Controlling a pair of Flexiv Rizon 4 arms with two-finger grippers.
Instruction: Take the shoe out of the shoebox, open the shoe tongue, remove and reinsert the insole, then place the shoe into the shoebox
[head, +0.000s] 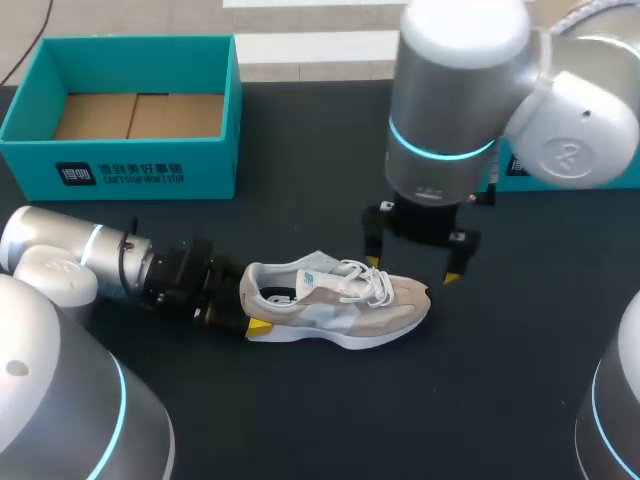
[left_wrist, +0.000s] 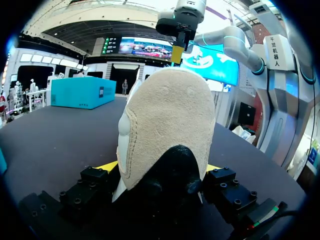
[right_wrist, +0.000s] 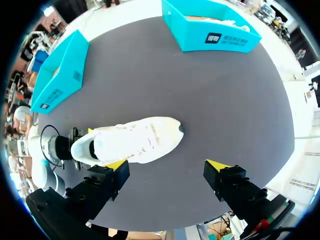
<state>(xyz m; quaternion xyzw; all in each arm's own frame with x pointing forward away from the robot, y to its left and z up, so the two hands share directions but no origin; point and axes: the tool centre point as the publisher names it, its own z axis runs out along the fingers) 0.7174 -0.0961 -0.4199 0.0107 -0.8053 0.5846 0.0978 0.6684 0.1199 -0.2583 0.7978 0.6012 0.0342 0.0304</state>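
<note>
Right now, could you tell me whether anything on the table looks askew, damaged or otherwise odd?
Nothing stands out. The shoe stands upright on its sole, its heel held by the left gripper; the right gripper hangs open above it; the shoebox sits upright and empty.

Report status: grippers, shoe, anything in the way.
Left gripper shut on shoe heel. Right gripper open above shoe. Shoe on table, box empty. No obstruction seen.

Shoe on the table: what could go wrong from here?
The left tool grips the shoe only by its heel, so it might twist or slip loose when pulled. The open right tool hangs near the laces and could snag them instead of the tongue.
</note>
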